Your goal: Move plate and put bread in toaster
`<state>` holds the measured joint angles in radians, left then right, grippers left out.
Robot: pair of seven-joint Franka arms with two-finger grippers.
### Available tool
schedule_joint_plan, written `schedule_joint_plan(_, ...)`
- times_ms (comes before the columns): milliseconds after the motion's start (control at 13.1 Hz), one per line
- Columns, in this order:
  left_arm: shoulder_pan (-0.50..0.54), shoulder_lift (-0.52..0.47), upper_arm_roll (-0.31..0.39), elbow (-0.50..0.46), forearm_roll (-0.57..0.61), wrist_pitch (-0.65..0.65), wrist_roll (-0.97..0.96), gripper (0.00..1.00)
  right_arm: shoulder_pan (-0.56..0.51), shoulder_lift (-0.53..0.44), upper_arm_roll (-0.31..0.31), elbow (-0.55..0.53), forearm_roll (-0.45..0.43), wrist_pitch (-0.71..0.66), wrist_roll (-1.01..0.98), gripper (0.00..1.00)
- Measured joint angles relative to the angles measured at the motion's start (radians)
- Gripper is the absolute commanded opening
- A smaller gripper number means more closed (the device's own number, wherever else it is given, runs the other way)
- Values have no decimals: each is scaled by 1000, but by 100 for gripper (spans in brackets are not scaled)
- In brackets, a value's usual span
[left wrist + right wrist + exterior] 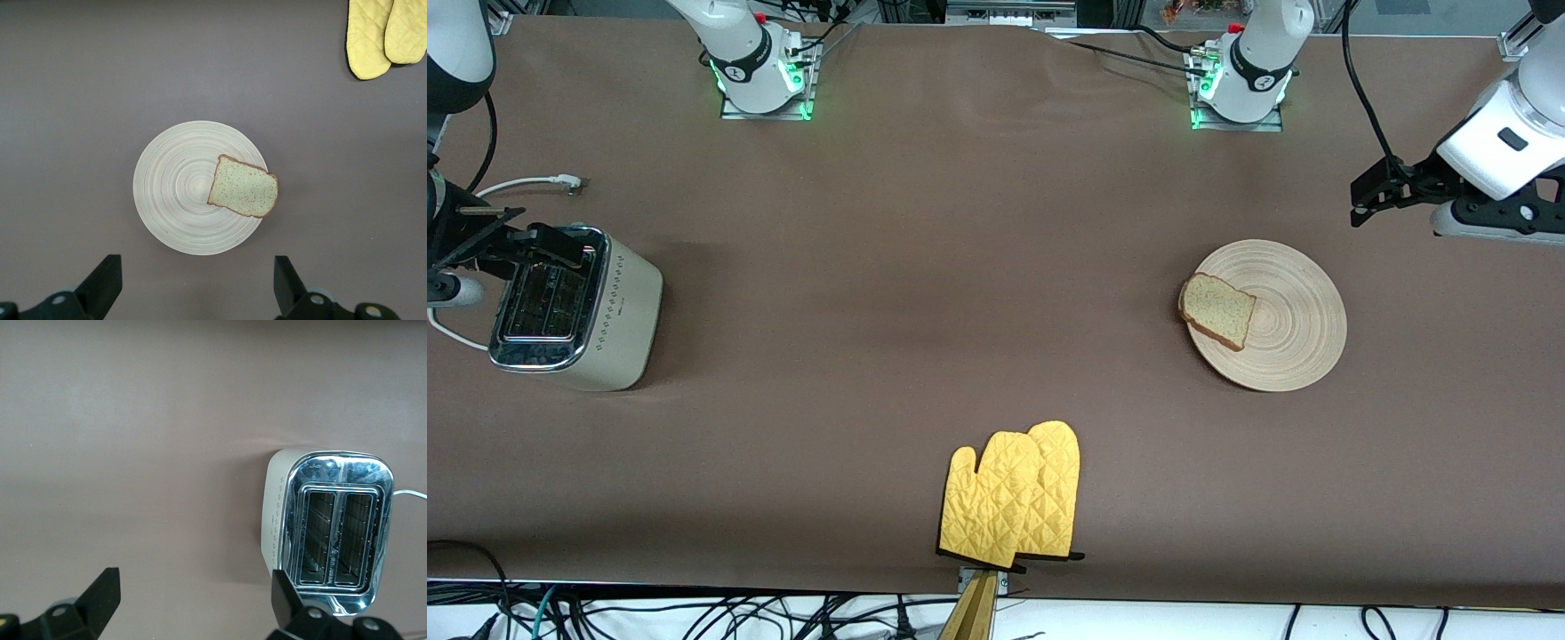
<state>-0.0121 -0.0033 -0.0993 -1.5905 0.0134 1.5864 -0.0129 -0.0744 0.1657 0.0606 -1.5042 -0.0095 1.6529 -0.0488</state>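
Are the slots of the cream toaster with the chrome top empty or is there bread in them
Empty. The right wrist view looks down into both slots of the cream toaster and shows only wire guides; the speckled bread slice lies on the round wooden plate.

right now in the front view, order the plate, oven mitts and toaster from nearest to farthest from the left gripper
1. plate, at the left arm's end, close to the left gripper.
2. oven mitts, mid-table, at the edge nearest the front camera.
3. toaster, at the right arm's end.
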Motion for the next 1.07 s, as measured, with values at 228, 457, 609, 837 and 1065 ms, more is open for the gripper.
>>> schedule_joint_plan(228,1,-3,1,-4,0,5,0,100,0,0,0,0,0,0,0,100)
schedule_joint_plan(457,1,-3,4,-5,0,6,0,100,0,0,0,0,0,0,0,100)
schedule_joint_plan(609,2,-3,6,-5,0,6,-5,100,0,0,0,0,0,0,0,100)
schedule_joint_plan(837,5,-3,7,-5,0,6,-18,100,0,0,0,0,0,0,0,100)
schedule_joint_plan(1065,5,-3,7,-5,0,6,-19,100,0,0,0,0,0,0,0,100)
